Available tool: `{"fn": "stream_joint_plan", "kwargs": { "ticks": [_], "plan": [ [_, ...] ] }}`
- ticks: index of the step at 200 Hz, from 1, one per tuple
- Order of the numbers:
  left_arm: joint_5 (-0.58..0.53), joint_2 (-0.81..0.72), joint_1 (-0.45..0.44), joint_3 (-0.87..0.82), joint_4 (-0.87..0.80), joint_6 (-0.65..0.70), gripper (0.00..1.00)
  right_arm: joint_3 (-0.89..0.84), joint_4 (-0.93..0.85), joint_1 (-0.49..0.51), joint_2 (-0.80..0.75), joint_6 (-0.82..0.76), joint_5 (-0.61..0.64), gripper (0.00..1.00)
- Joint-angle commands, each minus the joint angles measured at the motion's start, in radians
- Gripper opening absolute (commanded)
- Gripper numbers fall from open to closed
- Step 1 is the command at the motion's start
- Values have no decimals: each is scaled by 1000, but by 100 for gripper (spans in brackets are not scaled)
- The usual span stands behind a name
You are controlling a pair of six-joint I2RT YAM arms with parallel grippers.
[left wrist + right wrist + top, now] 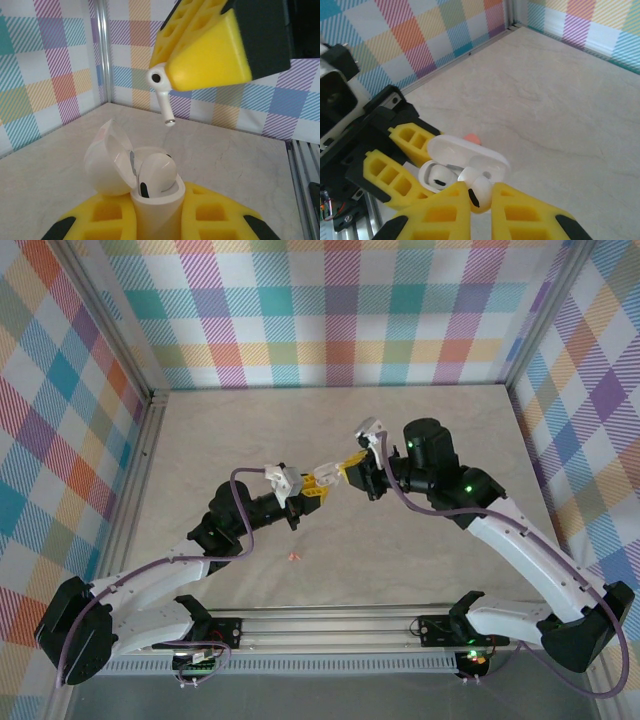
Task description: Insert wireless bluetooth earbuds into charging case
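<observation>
A white earbud (161,92) hangs stem-down over the open charging case (152,207).
The right gripper (345,472) pinches the white earbud by its head, stem near upright, tip aimed down at the charging case (lid swung open, another white bud (157,172) seated inside), which the left gripper (318,487) clamps just beneath.

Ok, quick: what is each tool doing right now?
The left tool is closed on the open case.
The right tool is closed on a white earbud, held above the case.
</observation>
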Motion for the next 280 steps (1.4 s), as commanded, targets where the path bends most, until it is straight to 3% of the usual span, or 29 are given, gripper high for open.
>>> {"fn": "stream_joint_plan", "kwargs": {
  "ticks": [1, 57, 167, 280],
  "plan": [
    [23, 1, -6, 17, 53, -12, 0, -6, 9, 20, -16, -56, -30, 13],
    [56, -3, -5, 29, 36, -15, 0, 15, -23, 37, 0, -144, -10, 12],
    [59, -23, -6, 25, 14, -21, 0, -14, -22, 86, -5, -265, 145, 11],
    [66, -4, -10, 46, 11, -24, 0, -47, -19, 107, 9, -314, 168, 11]
  ]
}}
